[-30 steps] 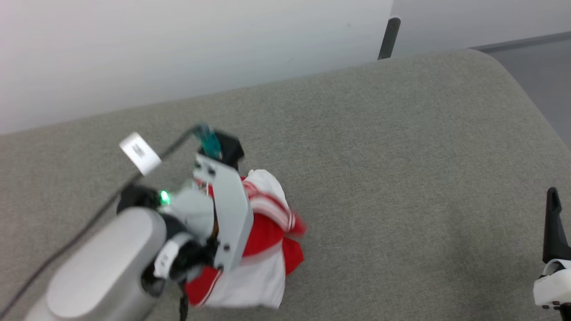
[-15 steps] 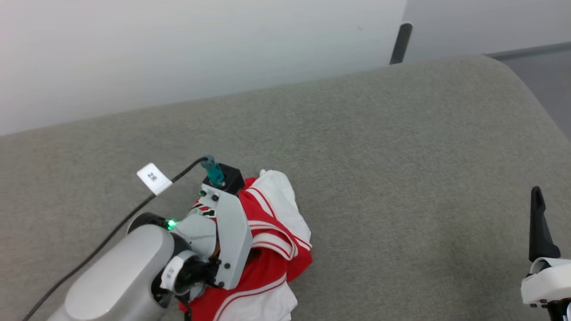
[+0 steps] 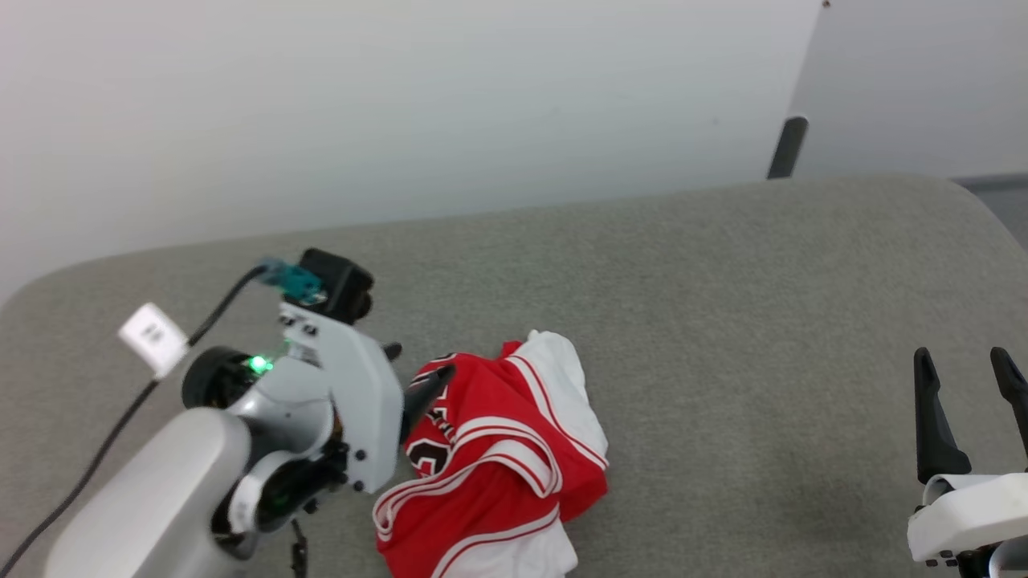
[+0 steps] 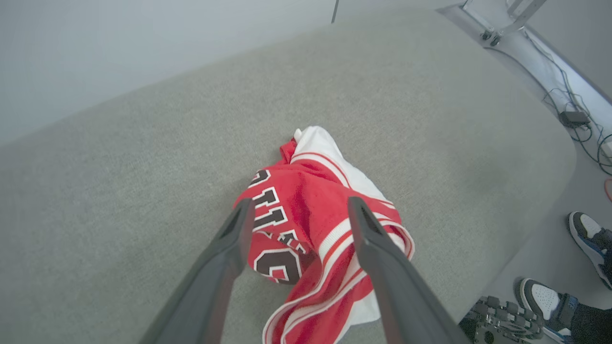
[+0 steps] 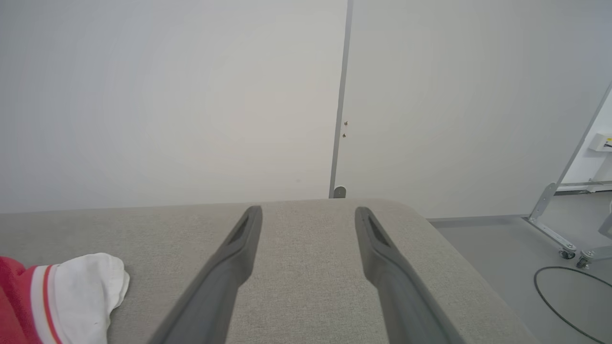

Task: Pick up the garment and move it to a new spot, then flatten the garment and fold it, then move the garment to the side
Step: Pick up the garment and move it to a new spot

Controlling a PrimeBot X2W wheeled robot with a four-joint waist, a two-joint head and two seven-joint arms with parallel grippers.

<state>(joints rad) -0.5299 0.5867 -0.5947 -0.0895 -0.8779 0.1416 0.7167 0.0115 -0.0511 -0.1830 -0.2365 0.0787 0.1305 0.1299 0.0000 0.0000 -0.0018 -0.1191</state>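
Garment [image 3: 498,449] lies bunched on the desk [image 3: 723,281] close to its edge, left end effector [image 4: 300,203] open beside it, right end effector [image 3: 961,355] open, empty, well apart; risk: pinching several layers could drag the heap overboard.

Item: garment [image 4: 311,224], red and white.
- Black, white-outlined lettering [image 4: 267,210] on its crumpled front: broken by folds, only partial letters show, no whole word reads.
- Below the lettering, one rounded digit [image 4: 279,263], partly folded under, uncertain.

Item: white tag [image 3: 151,339] on the cable [image 3: 217,305], left of the garment: print too blurred to read.
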